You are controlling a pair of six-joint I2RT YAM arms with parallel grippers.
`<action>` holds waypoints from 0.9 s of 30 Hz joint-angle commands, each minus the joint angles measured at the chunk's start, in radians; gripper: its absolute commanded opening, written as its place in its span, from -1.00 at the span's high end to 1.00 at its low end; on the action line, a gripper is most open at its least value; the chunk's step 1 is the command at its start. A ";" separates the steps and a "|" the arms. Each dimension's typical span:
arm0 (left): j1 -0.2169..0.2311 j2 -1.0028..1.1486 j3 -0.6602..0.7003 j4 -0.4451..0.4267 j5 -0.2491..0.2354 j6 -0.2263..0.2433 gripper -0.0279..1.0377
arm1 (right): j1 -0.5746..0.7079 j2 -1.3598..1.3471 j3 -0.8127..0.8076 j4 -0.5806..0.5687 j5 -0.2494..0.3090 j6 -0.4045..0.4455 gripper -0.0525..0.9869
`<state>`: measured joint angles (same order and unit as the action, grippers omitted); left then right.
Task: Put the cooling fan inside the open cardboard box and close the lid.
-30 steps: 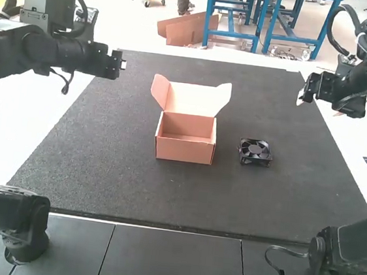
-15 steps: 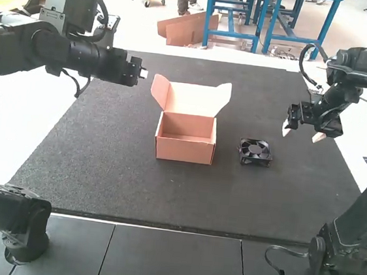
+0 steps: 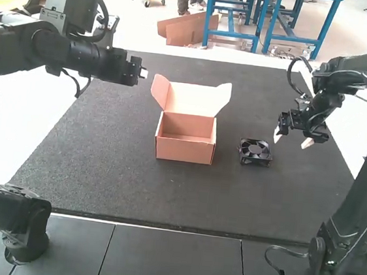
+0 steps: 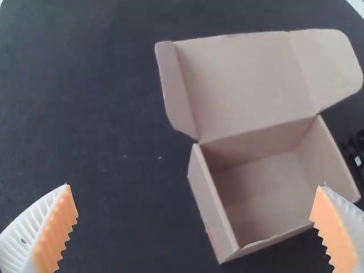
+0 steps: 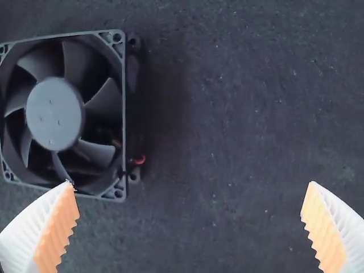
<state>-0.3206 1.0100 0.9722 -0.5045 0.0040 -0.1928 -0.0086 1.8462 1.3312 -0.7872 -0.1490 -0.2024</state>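
**Right gripper closing in on the fan, no grab yet**

Right gripper (image 3: 293, 138) has swung down from the far right corner of the mat (image 3: 89, 160) in the last second. It now hangs just past the cooling fan (image 3: 255, 151), on the side away from the box, with its fingers spread wide and nothing in them. Its wrist view has the fan off to one side of the gap, not between the fingers, so I'd guess it has to slide over toward the box before it can pinch anything.

The fan itself hasn't budged. It's lying flat on the mat, near the cardboard box (image 3: 185, 144) on its right side and not touching it. The box is open, with its lid (image 3: 197, 98) standing up at the back.

Left gripper (image 3: 136, 73), fingers also apart, moved in near the lid's far left corner and has sat there for the last half second. My guess is it's waiting to do the lid.
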 commanded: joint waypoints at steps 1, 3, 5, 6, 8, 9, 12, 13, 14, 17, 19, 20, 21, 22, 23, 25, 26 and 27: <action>0.011 0.006 0.054 0.006 0.007 -0.017 -0.87 | 0.029 0.033 0.031 0.000 -0.026 0.003 -0.84; 0.011 0.009 0.059 0.006 0.007 -0.017 -0.87 | 0.036 0.050 0.037 0.000 -0.026 0.003 -0.84; 0.011 0.012 0.063 0.007 0.007 -0.017 -0.87 | 0.042 0.065 0.042 0.000 -0.026 0.009 -0.84; 0.011 0.013 0.066 0.007 0.007 -0.017 -0.87 | 0.045 0.073 0.043 0.002 -0.023 0.011 -0.84; 0.011 0.016 0.069 0.007 0.007 -0.017 -0.87 | 0.047 0.088 0.046 0.005 -0.006 0.012 -0.84; 0.012 0.018 0.072 0.007 0.007 -0.019 -0.87 | 0.045 0.094 0.051 0.009 -0.003 0.015 -0.84; 0.014 0.019 0.082 0.004 0.007 -0.025 -0.87 | 0.044 0.107 0.060 0.019 0.000 0.015 -0.84; 0.015 0.019 0.085 0.004 0.007 -0.027 -0.87 | 0.042 0.110 0.062 0.026 0.000 0.017 -0.84; 0.015 0.019 0.086 0.003 0.005 -0.028 -0.87 | 0.042 0.113 0.062 0.034 0.002 0.018 -0.84; 0.015 0.019 0.089 -0.002 0.005 -0.030 -0.87 | 0.042 0.123 0.062 0.068 0.020 0.021 -0.84; 0.015 0.019 0.092 -0.006 0.007 -0.031 -0.87 | 0.044 0.134 0.062 0.072 0.028 0.024 -0.84; 0.015 0.019 0.094 -0.008 0.007 -0.033 -0.87 | 0.045 0.140 0.062 0.072 0.035 0.024 -0.84; 0.015 0.019 0.094 -0.008 0.007 -0.033 -0.87 | 0.045 0.145 0.062 0.072 0.039 0.024 -0.84; 0.015 0.019 0.095 -0.008 0.005 -0.033 -0.87 | 0.047 0.150 0.062 0.072 0.040 0.024 -0.84; 0.015 0.019 0.095 -0.008 0.005 -0.033 -0.87 | 0.047 0.151 0.062 0.072 0.042 0.024 -0.84; 0.015 0.019 0.097 -0.009 0.005 -0.033 -0.87 | 0.045 0.159 0.062 0.074 0.045 0.024 -0.84; 0.015 0.019 0.099 -0.011 0.005 -0.034 -0.87 | 0.045 0.163 0.062 0.077 0.046 0.024 -0.84; 0.015 0.019 0.100 -0.012 0.007 -0.034 -0.87 | 0.045 0.168 0.062 0.078 0.046 0.024 -0.84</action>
<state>-0.3141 1.0229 1.0321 -0.5171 0.0044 -0.2188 0.0288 2.0106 1.3666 -0.7128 -0.1204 -0.1871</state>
